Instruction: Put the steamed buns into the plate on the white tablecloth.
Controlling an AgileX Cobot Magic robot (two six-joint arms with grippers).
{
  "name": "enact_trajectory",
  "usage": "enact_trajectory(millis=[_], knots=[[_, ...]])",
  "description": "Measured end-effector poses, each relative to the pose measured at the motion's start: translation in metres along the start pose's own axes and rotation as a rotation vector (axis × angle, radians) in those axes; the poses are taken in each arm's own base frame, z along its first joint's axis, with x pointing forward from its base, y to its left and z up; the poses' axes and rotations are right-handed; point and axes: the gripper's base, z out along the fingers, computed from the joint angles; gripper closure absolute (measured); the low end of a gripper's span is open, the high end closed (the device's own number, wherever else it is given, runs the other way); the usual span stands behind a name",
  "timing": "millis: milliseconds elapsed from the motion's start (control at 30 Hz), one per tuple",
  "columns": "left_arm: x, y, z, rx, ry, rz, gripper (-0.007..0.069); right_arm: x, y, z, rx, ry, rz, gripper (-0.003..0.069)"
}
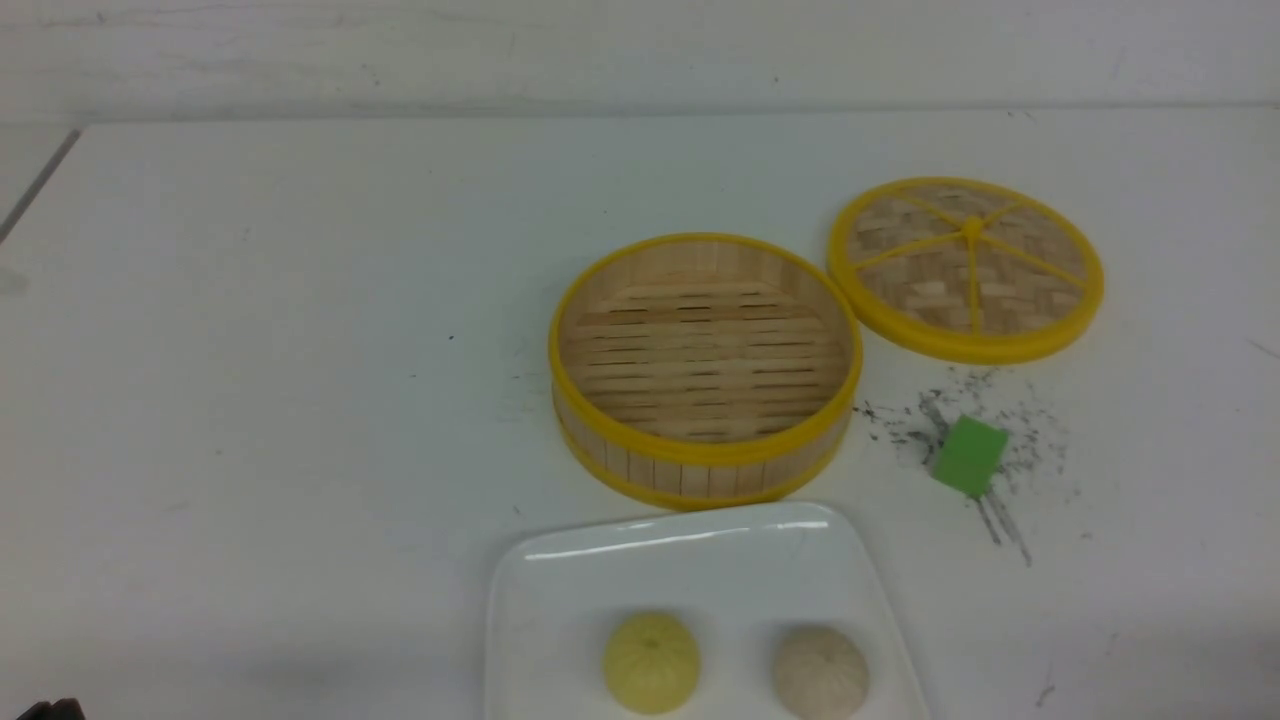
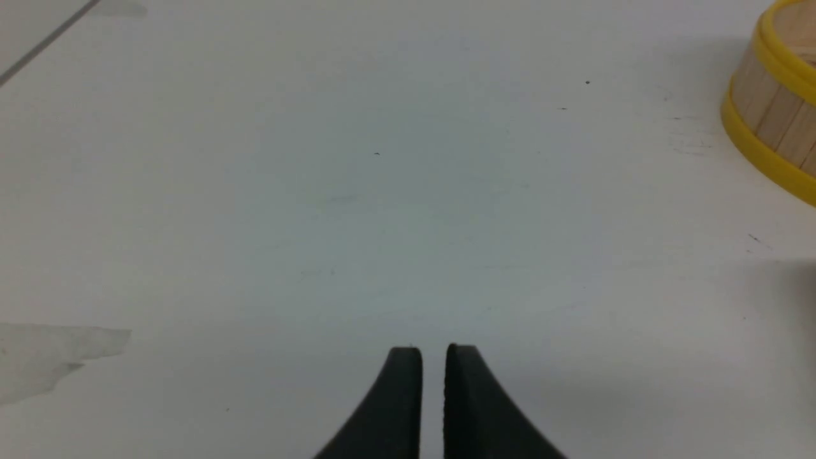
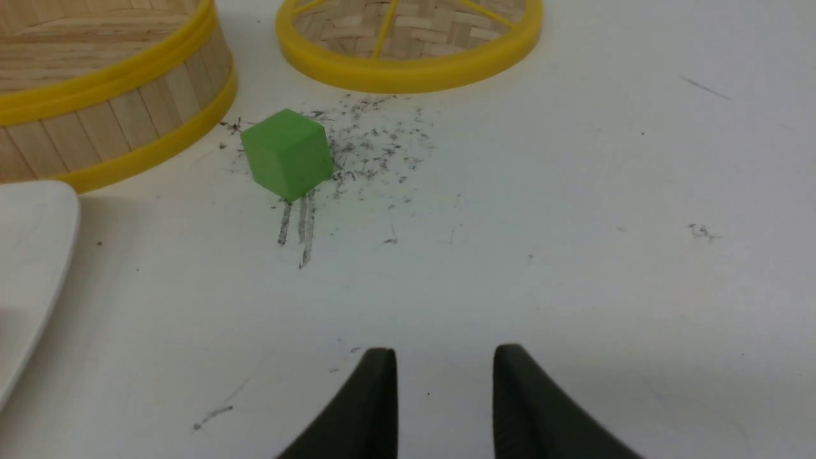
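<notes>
White tablecloth (image 1: 250, 400) is marked with dark specks near a green block (image 1: 968, 456). Left gripper (image 2: 433, 357) is seen nearly closed, nothing held. Yellow bun (image 1: 651, 662) and beige bun (image 1: 821, 672) are seated side by side on the plate (image 1: 560, 600); right gripper (image 3: 444, 360) is parted, nothing held.

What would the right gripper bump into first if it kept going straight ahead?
Probably nothing soon: ahead of the right gripper is bare tablecloth. The green block sits off to one side, and the lid's rim lies farther on, perhaps just beside that line.
</notes>
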Motion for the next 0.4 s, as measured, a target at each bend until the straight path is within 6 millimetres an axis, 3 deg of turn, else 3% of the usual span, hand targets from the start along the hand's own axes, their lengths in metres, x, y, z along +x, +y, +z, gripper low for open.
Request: enact_trajectory(millis=[400], knots=[[0.0, 0.0, 0.0, 0.0, 0.0, 0.0, 0.0535, 0.0, 0.0, 0.0, 0.0, 0.0, 0.0, 0.042]])
